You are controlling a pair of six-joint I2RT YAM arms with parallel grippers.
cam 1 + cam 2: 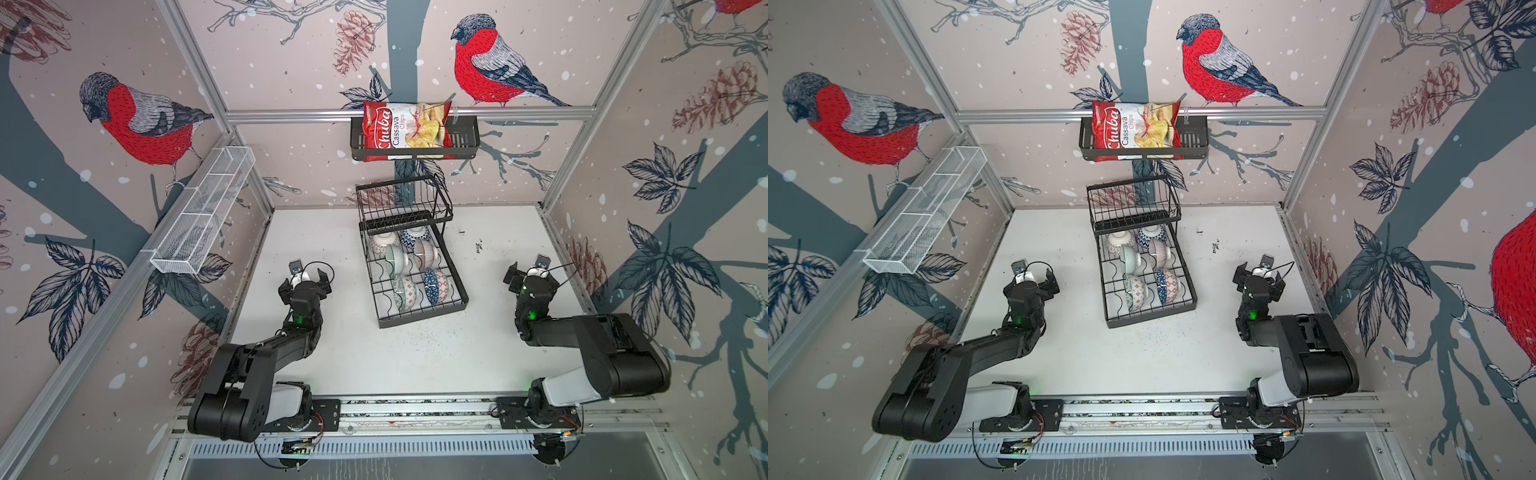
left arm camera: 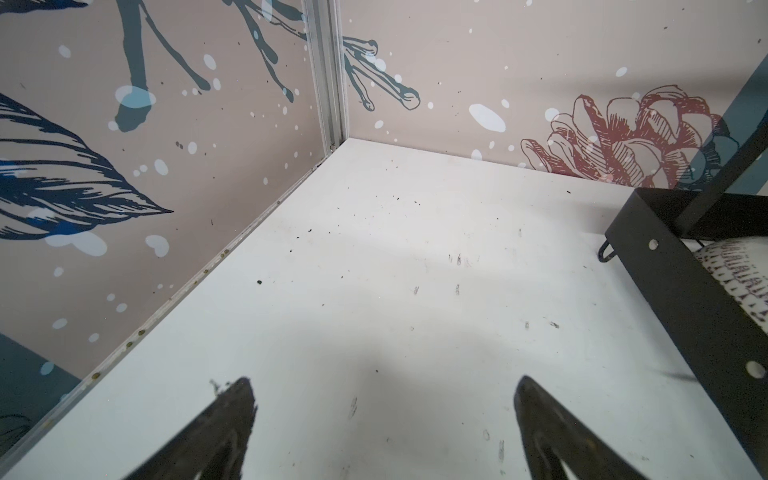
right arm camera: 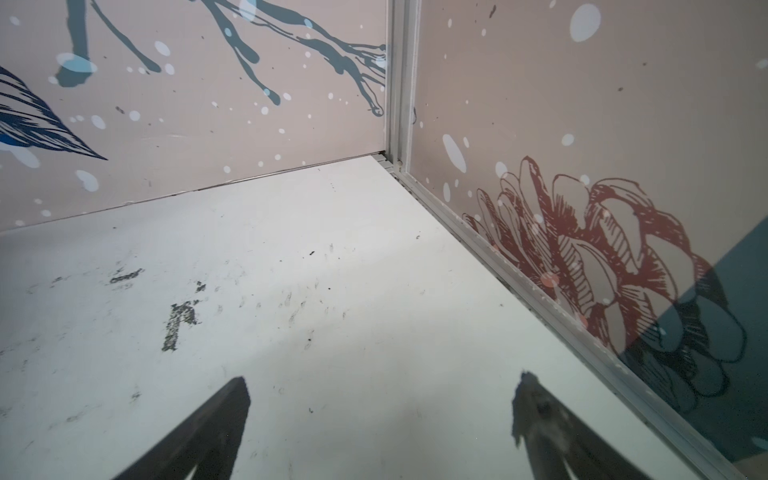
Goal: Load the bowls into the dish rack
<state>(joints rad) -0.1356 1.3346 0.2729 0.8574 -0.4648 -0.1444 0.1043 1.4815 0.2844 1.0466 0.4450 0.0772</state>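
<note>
Presently, item one: left claw point(image 1: 304, 282), jaws spread wide, nothing between them, poised over bare bench point(image 1: 374, 365); its wrist view shows the two fingertips point(image 2: 237, 395) apart above the scuffed white surface. Item two: right claw point(image 1: 533, 277), likewise spread wide and empty, over bare bench near the right wall, well apart from any crockery. Item three: dish rack point(image 1: 424, 314), black wire, standing on the bench between the two claws, its long axis running from the near side away towards the back wall, slightly skewed; it lies to the right of the left claw and to the left of the right claw, with neither arm clearly the nearer. Only the left wrist view catches the rack's side band point(image 2: 685, 299). Item four: bowls point(image 1: 405, 293), six countable, the four nearer ones set on edge and the two at the far end upside down, in the wavy lower tier in two rows along that long axis; a dotted white bowl point(image 1: 384, 243) sits at the far end on the left-claw side. Raised basket tier point(image 1: 403, 199): appears empty. Loose bowls on the bench: none seen, so loading looks complete and no further grasp seems called for. Sundries: chip bag point(image 1: 405, 129) in a black basket point(image 1: 465, 141) on the back wall; white mesh trough point(image 1: 203, 208) on the left wall.
</note>
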